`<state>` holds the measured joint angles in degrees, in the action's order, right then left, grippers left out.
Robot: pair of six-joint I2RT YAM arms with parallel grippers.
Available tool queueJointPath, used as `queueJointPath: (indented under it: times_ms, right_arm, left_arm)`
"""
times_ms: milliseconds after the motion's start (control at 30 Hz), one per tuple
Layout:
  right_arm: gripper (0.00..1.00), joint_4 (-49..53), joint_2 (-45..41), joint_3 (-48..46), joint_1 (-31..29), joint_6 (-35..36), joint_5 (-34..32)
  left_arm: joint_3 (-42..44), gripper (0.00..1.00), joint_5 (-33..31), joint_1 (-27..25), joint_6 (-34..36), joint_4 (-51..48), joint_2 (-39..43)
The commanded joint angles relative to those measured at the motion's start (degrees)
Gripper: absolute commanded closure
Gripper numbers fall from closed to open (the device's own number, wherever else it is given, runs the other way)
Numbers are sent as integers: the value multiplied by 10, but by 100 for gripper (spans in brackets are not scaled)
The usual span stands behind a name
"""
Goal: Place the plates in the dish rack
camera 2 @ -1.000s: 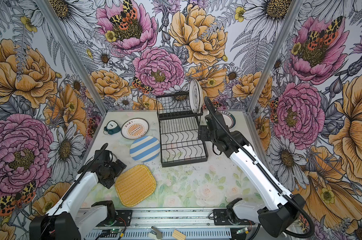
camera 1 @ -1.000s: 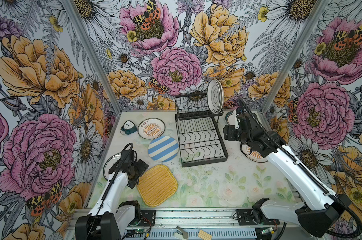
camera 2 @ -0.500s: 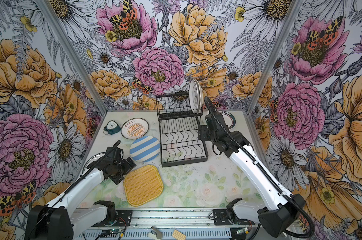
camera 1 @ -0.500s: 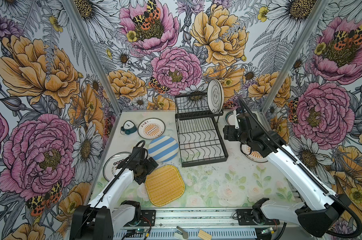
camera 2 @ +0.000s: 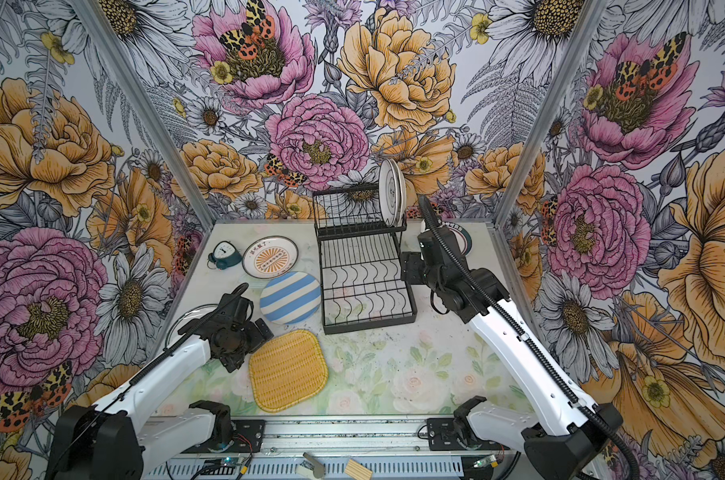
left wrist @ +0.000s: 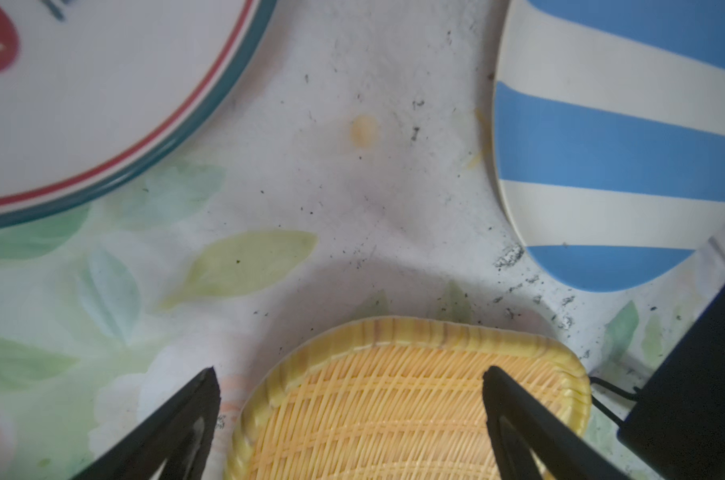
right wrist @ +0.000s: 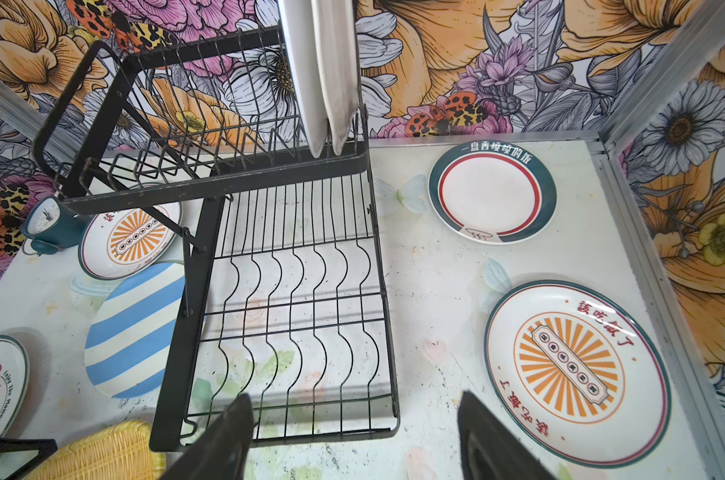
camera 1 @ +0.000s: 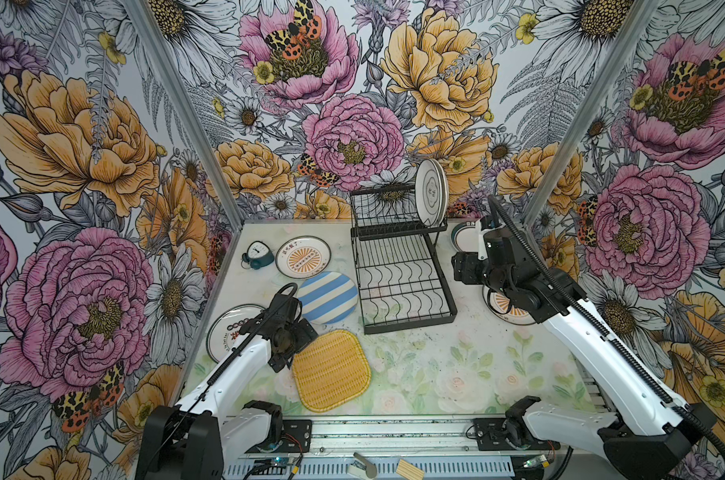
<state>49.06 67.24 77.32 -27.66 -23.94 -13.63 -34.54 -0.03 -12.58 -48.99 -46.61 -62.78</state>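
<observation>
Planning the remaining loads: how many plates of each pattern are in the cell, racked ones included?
Orange sunburst plates: 2
Teal-banded red-ring plate: 1
Red-character plate: 1
Blue striped plate: 1
Yellow woven plate: 1
White plates standing in the dish rack: 2
Total: 8

- The black metal wire dish rack (camera 1: 410,324) is black all over, with wavy wires in its lower tray.
- The round blue-and-white striped plate (camera 1: 327,297) has broad bands, blue and cream-white in turn.
- The yellow woven-look rounded square plate (camera 1: 331,370) shows a fine basket weave (faint brownish streaks on the rim).
- The round white sunburst plate (right wrist: 576,372) has orange rays, red characters and a thin teal rim.
- The round white ringed plate (right wrist: 492,193) has a wide teal rim with white characters and a red ring inside.
- The small teal alarm clock (camera 1: 257,254) has a white face.
- The pale table cover (camera 1: 456,361) shows soft green leaves and pink roses.
- The printed walls (camera 1: 352,133) show pink and orange flowers with black outlines.
</observation>
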Motion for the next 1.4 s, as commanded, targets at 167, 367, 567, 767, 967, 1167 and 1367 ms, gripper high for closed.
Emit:
queueJointPath:
  times_ms: [167,367,567,767,967,1167,1367]
  right_arm:
    - [22,-4,-12,-2,4,0,-2]
    - [22,-2,-17,-4,8,1,0]
    - [22,1,-23,-8,11,0,0]
    - [22,2,-32,-16,14,-1,1]
    - [22,3,-33,-17,17,-4,4]
    - [22,3,-36,-18,18,-5,4]
    - [22,3,-37,-20,18,-11,6]
  left_arm:
    - [11,1,-4,-24,-4,80,-29]
    - [-25,1,10,-26,37,105,-87]
    - [-55,1,30,-43,58,118,-133]
    - [-72,1,46,-66,66,120,-163]
    - [-76,1,62,-84,66,120,-176]
    - [-68,2,69,-109,52,120,-172]
    - [-59,1,66,-122,38,122,-156]
